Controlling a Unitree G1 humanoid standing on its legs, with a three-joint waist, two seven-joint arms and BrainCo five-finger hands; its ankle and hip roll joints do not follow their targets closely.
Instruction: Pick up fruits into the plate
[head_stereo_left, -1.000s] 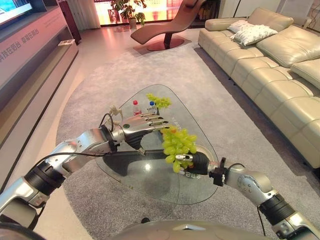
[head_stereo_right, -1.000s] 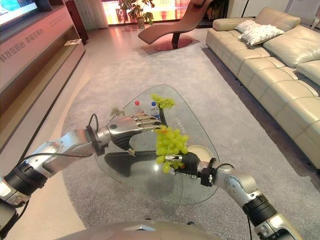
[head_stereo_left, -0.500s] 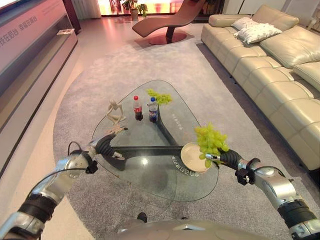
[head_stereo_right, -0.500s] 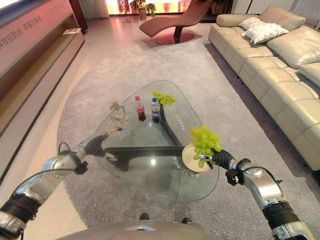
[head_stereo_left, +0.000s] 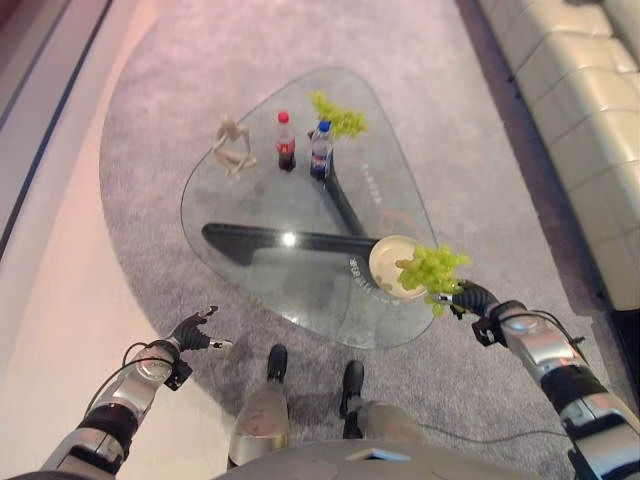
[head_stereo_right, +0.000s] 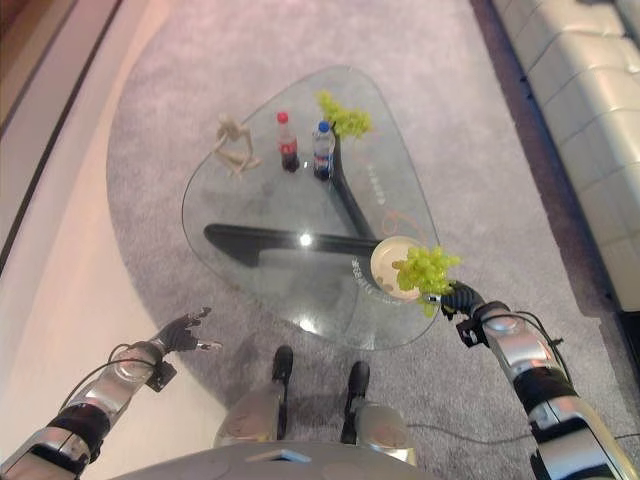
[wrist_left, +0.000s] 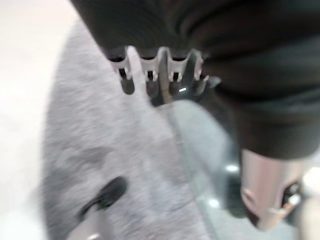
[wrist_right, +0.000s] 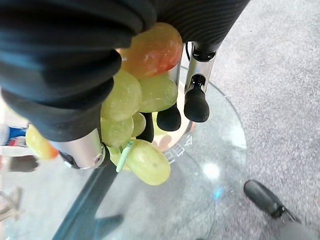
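Right hand (head_stereo_left: 474, 297) at lower right, fingers clamped on green grape bunch (head_stereo_left: 433, 268) over the plate (head_stereo_left: 388, 266) on the glass table (head_stereo_left: 260, 200), left hand (head_stereo_right: 183, 331) lower left, fingers loosely spread, second grape bunch (head_stereo_left: 338, 115) at upper centre.

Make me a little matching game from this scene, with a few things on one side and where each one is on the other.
Things:
1. grapes in hand
2. second grape bunch
3. figurine
4. left hand

Places:
A. over the carpet, off the table
B. far tip of the glass table
C. held over the plate by the right hand
D. left of the two bottles

Pairs: 1-C, 2-B, 3-D, 4-A
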